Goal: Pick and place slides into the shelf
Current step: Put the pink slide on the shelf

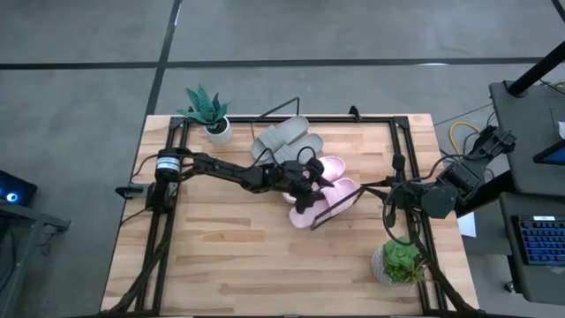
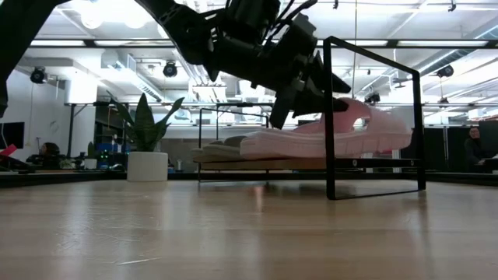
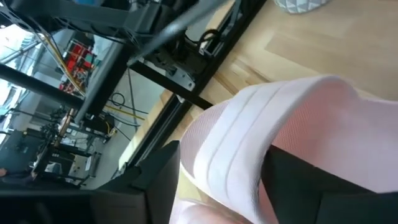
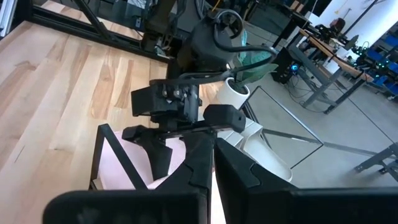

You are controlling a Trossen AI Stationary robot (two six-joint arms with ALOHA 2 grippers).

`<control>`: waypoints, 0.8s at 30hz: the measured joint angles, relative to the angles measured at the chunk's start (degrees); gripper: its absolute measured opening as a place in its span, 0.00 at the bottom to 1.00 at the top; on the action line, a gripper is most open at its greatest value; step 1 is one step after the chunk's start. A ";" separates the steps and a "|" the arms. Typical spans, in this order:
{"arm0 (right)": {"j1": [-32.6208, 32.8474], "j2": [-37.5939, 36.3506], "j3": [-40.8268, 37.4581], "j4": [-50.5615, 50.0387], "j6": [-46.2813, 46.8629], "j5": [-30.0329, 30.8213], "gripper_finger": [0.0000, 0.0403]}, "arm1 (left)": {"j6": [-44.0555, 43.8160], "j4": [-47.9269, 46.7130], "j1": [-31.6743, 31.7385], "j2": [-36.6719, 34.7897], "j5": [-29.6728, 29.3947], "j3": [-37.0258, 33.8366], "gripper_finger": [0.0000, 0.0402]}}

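Two pale pink slides (image 1: 332,166) (image 1: 335,201) and two grey slides (image 1: 282,137) lie side by side on the slanted shelf (image 2: 264,164) at mid-table. My left gripper (image 1: 309,193) reaches in from the table's left and is open at the nearer pink slide (image 2: 350,132). One finger (image 3: 155,183) stands outside the slide's wide strap (image 3: 230,143) and the other finger (image 3: 311,183) is under it. This slide rests sole-down on the board. My right gripper (image 4: 212,180) waits shut at the table's right side, holding nothing. My left gripper has one finger under the pink slide's strap (image 3: 249,155) and one outside it, coming in nearly level from the table's left. I cannot tell whether either finger still touches the strap. The slide lies on the shelf board.
A potted plant (image 1: 208,115) stands at the far left corner and another (image 1: 402,263) at the near right. Black frame rails (image 1: 172,203) run along both table sides. The shelf's thin black wire frame (image 2: 373,117) stands around the slides. Bare planks stretch along the near edge.
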 joint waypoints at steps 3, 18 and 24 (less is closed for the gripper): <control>-0.01 0.00 -0.02 0.01 0.00 0.00 0.02 | -0.03 0.01 0.00 0.00 -0.02 0.72 0.50; -0.01 -0.02 -0.04 -0.43 0.00 0.00 0.02 | -5.95 0.01 0.72 4.56 -1.31 5.70 0.50; -0.01 0.02 -0.08 -0.63 0.06 -0.46 0.02 | -6.13 -5.05 0.72 3.88 -2.09 5.73 0.50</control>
